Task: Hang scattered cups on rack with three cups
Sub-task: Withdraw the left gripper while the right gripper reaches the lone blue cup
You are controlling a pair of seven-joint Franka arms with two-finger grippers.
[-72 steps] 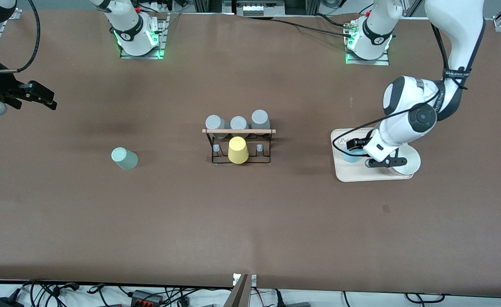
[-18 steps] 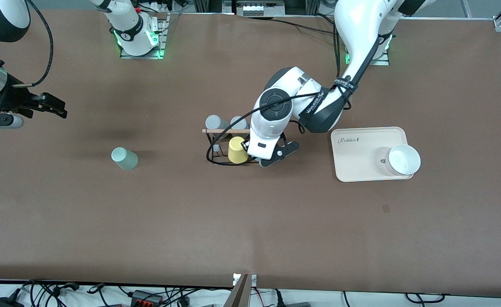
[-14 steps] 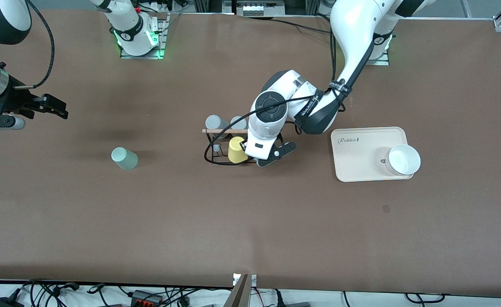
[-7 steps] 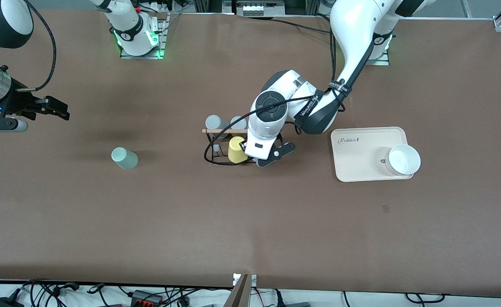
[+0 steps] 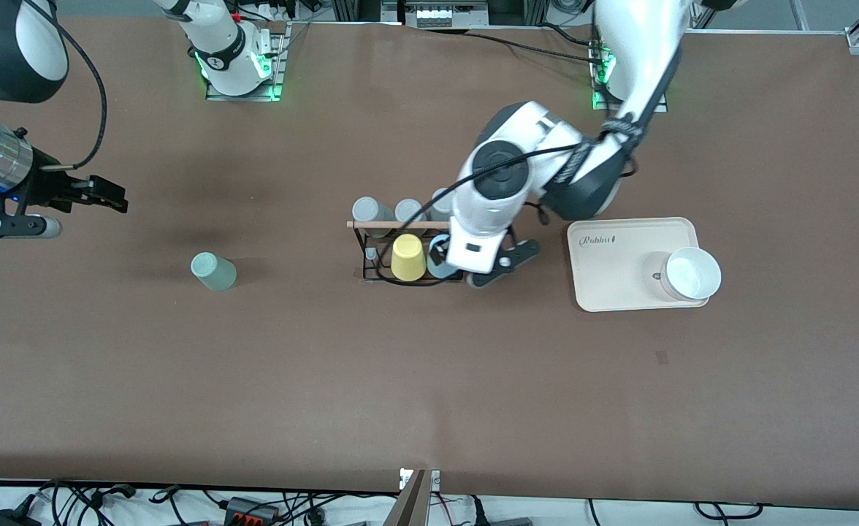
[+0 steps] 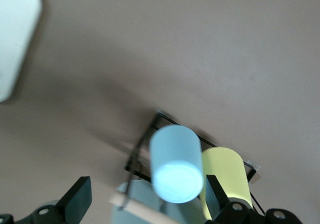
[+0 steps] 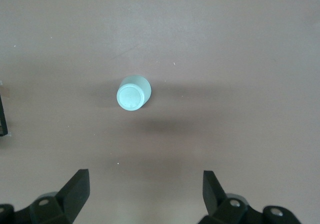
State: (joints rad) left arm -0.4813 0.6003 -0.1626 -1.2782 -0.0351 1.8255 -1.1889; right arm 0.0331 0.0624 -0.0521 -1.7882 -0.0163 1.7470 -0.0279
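On the rack, blue cup stands inverted, axis vertical.

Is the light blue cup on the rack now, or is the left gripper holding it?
On the rack. The light blue cup sits upside down beside the yellow cup, and the left gripper is open above it without touching it.

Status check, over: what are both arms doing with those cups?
Left gripper open above the rack, blue cup on a peg beside the yellow cup. Right gripper open over the table, above the green cup. Nothing blocking.
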